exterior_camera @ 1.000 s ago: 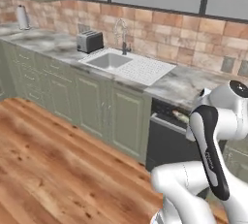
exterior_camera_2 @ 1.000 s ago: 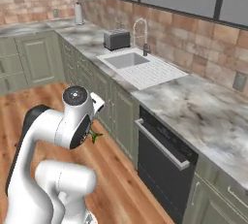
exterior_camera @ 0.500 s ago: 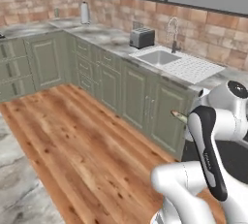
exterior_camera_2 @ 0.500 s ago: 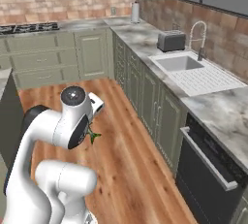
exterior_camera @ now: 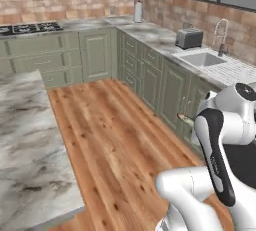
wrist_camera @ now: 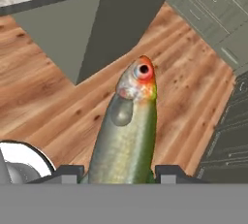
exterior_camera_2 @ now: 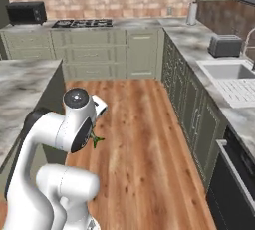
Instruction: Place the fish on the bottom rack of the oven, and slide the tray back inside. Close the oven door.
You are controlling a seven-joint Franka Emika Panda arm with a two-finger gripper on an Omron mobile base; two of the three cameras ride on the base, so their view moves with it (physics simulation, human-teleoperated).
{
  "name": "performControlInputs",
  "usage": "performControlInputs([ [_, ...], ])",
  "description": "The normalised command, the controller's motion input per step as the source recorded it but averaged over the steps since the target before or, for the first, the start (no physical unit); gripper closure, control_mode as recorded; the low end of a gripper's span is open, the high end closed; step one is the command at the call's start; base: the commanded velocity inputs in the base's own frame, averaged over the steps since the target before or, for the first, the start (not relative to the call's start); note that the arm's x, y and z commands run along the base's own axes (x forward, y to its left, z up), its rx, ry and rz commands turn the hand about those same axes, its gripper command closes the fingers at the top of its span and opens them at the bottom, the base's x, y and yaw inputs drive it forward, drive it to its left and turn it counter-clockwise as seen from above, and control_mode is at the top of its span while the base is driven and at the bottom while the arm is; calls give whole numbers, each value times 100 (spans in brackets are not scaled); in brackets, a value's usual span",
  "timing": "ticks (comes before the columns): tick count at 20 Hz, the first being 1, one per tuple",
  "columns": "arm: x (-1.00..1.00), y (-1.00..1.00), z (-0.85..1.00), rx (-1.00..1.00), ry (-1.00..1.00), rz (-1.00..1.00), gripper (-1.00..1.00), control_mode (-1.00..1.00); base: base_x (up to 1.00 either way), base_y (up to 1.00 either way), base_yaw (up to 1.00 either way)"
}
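Gripping the fish point(wrist_camera: 127, 136), the gripper point(wrist_camera: 118, 172) has one fingertip on each flank, head pointing away over the wood floor point(wrist_camera: 53, 116). A grey island base point(wrist_camera: 82, 34) stands just beyond; grey-green cabinets point(wrist_camera: 213, 9) to one side. Toaster point(exterior_camera_2: 225, 45) sits beside the sink point(exterior_camera_2: 226, 68).
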Motion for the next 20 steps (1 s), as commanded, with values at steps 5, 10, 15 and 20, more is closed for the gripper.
performControlInputs([
  [5,0,0,0,0,0,0,100,100,-68,-19,43],
  [10,0,0,0,0,0,0,100,100,-37,6,41],
  [15,0,0,0,0,0,0,100,100,1,44,46],
  [20,0,0,0,0,0,0,100,100,0,64,46],
])
